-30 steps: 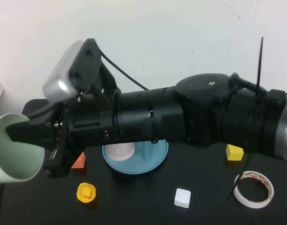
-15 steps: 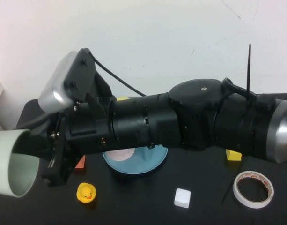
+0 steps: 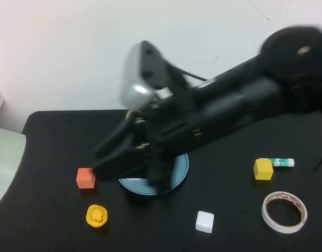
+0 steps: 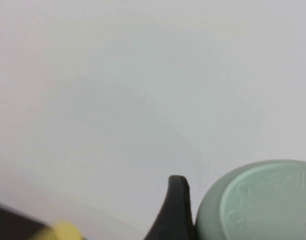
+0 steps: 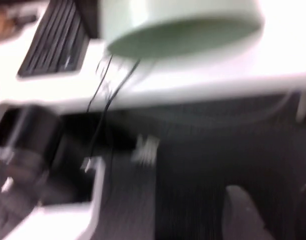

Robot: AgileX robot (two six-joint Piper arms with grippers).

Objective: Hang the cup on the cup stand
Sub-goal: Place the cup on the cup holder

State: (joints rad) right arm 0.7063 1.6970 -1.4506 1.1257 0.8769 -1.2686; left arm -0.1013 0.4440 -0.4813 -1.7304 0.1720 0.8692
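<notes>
The right gripper [image 3: 105, 160] hangs over the black table [image 3: 45, 131], its arm slanting in from the far right. Its jaws stand partly open and hold nothing; the right wrist view shows the right gripper [image 5: 272, 205] with two dark fingertips [image 5: 237, 212] a little apart and only open space between them. The cup stand [image 3: 177, 169], a blue dish, lies just behind the jaws and is largely hidden by the wrist, so only part of its rim shows. An orange cube [image 3: 85, 178] sits just beside the jaw tips, on their outer side, and a yellow rubber duck [image 3: 96, 216] lies nearer the camera than the jaws.

The pale mint-green cup [image 3: 4, 167] is well apart from the right jaws, out past their tips at the table's left edge; seen from the right wrist, the cup [image 5: 177, 22] has its open mouth tipped towards the camera. In the left wrist view, the left gripper [image 4: 178, 212] shows a dark part lying against the side of the cup [image 4: 262, 202], whose base faces the camera. Its jaws hold the cup.

Behind the right jaws, towards the arm's base, lie a white cube [image 3: 204, 221], a yellow cube [image 3: 263, 169], a glue stick [image 3: 276, 163] and a roll of tape [image 3: 284, 211].
</notes>
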